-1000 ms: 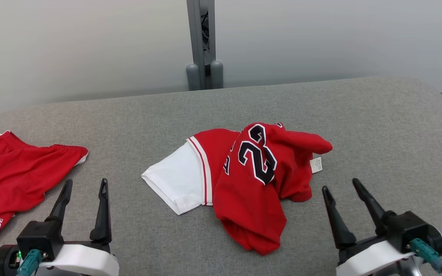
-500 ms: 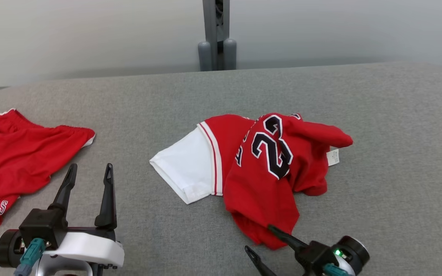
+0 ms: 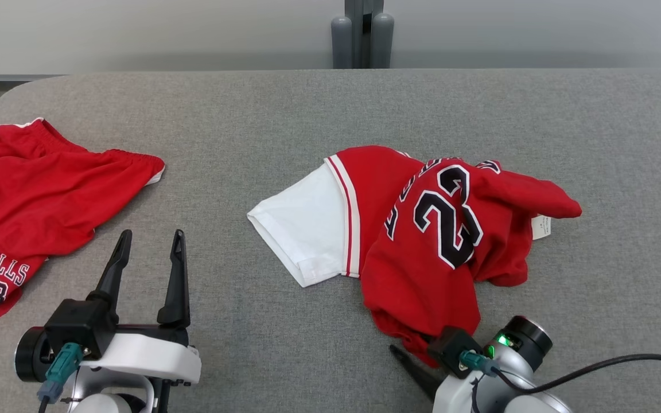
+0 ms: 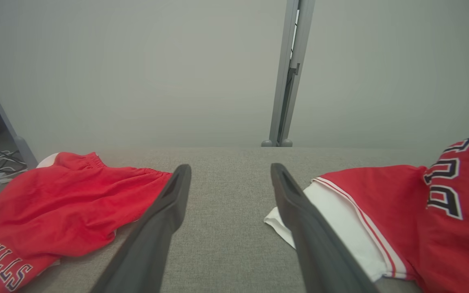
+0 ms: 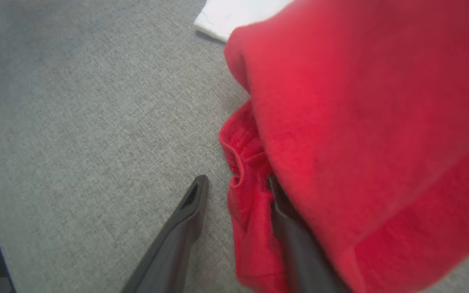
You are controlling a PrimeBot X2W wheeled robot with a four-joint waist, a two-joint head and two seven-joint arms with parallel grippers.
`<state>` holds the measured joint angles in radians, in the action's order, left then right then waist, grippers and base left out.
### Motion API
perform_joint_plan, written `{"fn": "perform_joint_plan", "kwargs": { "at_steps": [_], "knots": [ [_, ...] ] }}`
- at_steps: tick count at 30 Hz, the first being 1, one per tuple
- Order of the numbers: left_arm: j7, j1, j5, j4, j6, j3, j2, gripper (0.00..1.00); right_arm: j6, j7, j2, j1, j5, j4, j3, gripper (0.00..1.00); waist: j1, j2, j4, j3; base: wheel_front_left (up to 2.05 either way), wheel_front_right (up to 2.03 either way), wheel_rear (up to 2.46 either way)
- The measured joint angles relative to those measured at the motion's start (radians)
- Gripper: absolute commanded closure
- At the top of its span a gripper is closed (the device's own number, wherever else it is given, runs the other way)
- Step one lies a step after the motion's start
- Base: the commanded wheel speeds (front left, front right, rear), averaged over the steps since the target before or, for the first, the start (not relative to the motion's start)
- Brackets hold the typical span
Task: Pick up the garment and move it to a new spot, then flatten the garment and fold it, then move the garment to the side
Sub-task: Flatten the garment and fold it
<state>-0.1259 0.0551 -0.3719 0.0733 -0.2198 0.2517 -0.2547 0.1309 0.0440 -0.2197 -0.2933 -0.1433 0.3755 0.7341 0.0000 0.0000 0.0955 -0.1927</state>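
The garment (image 3: 422,241) is a crumpled red jersey with a white sleeve and a black 23, lying mid-table. It also fills the right side of the right wrist view (image 5: 360,101) and the right edge of the left wrist view (image 4: 401,211). My right gripper (image 3: 413,347) is at its near hem. The jaws stand apart, one finger (image 5: 185,219) on the bare cloth table and the other (image 5: 287,228) tucked under the red fabric. A fold of the hem lies between them. My left gripper (image 3: 152,238) is open and empty at the lower left, well apart from the jersey.
Red shorts (image 3: 38,195) printed BULLS 23 lie at the table's left end, just left of my left gripper (image 4: 230,171). The grey padded table (image 3: 250,115) ends at a pale wall with a grey post (image 3: 363,28). A black cable (image 3: 623,367) trails from my right wrist.
The head camera has tilted down and shifted. My right gripper swung in from the lower right to the jersey's near hem and slid one finger under it. The left gripper stayed put.
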Motion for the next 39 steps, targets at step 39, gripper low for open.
{"fn": "perform_joint_plan", "kwargs": {
  "at_steps": [39],
  "knots": [
    [0.002,0.036,-0.009,-0.015,-0.001,0.010,-0.037,0.00,-0.001,-0.113,-0.027,0.128,-0.330,-0.152,-0.788,0.96,0.0000,0.0000,-0.095,-0.020,0.00,0.00,0.00]
  ]
}}
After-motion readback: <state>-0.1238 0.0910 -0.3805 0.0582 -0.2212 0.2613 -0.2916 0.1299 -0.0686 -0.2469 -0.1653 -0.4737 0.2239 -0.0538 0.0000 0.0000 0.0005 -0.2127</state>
